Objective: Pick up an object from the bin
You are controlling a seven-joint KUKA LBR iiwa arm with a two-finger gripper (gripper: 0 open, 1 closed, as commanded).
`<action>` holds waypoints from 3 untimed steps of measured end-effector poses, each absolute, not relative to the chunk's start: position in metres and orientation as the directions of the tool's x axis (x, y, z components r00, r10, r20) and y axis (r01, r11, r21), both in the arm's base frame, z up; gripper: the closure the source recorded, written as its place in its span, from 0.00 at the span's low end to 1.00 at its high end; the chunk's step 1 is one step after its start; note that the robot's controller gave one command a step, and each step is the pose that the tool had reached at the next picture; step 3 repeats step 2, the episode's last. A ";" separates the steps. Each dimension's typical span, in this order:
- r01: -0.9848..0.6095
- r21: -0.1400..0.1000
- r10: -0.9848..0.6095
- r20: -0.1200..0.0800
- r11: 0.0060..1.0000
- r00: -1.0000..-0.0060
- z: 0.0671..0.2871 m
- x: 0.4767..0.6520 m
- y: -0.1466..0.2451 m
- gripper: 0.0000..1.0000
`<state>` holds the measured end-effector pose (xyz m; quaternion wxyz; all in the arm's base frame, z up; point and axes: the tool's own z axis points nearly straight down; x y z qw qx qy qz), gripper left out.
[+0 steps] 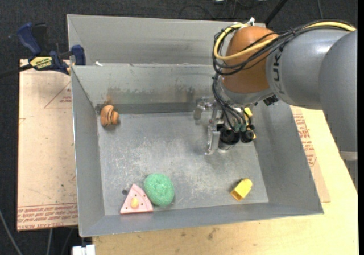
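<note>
Camera view, inspection from above. The grey metal bin (85,134) has four sloping walls that run down to a flat floor, and most of that floor is bare. The arm (318,66) enters over the right rim. Its orange cover (247,60), ringed with yellow and black cables (223,43), overhangs the far right quarter of the bin.

Below the cover, the gripper (209,131) hangs low over bare floor. It is right of centre and nearer the far wall than the near one. Whether the claw is released or clenched cannot be told from this angle. No object can be seen in its grasp.

Contents, largest first:

- A green rounded lump (158,189) lies on the floor close to the near wall, left of centre.
- A pink wedge (136,200) with a yellow spot touches the lump's left side. Its base lies against the foot of the near wall.
- A brown-orange piece (109,116), small and rounded, sits in the far left corner where the left and far walls meet the floor.
- A yellow block (241,189), the smallest item, lies near the near right corner, just clear of the near wall. It is the object closest to the gripper, on the near side of it and slightly to the right, with open floor between the two.

All four objects lie along the edges of the floor. The centre and the strip along the left wall are open. On the right side, room is limited by the arm's bulk above.
</note>
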<state>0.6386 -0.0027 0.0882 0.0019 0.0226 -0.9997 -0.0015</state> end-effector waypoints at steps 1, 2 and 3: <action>0.025 0.001 0.025 -0.005 1.000 -1.000 0.089 0.645 -0.026 0.00; -0.055 0.002 -0.055 -0.005 0.998 -0.998 0.078 0.612 -0.069 0.00; -0.055 0.002 -0.055 -0.005 0.998 -0.998 0.078 0.612 -0.069 0.00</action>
